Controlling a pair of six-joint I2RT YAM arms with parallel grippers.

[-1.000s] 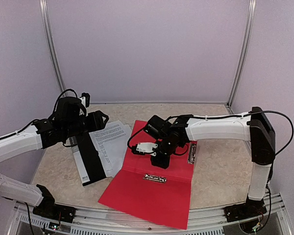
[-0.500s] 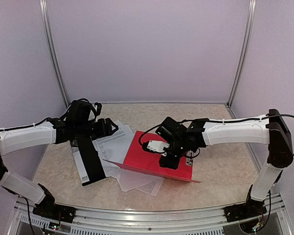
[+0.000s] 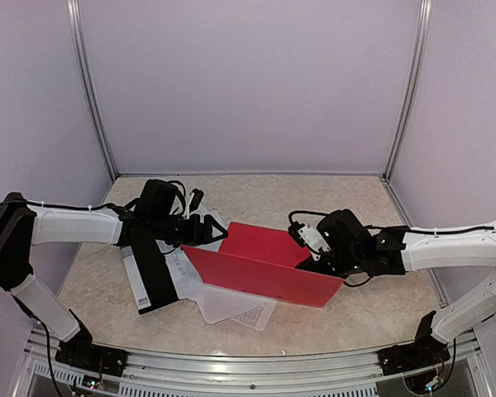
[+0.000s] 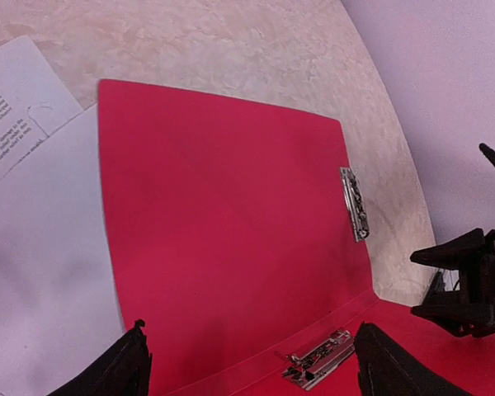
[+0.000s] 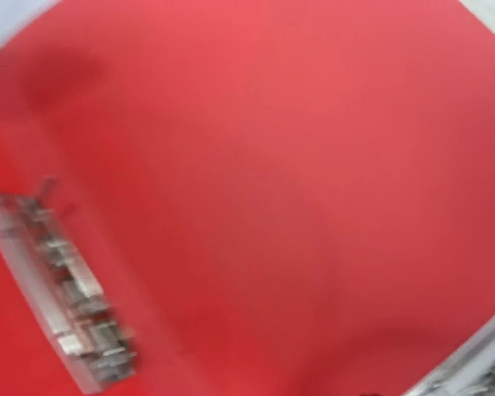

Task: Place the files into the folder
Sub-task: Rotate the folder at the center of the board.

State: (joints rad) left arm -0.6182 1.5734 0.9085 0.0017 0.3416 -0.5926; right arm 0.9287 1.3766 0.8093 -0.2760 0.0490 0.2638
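Lab robot cell: plain lilac walls (image 3: 248, 83), aluminium posts (image 3: 91, 91), marbled tabletop (image 3: 256, 190).

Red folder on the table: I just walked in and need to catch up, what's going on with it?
Two robot arms flank the red folder, half open with its near cover tilted up. The left gripper hovers open at its left end; the right gripper, fingers apart, is at its right end. The white sheets lie on the table beside and under it, none inside yet.
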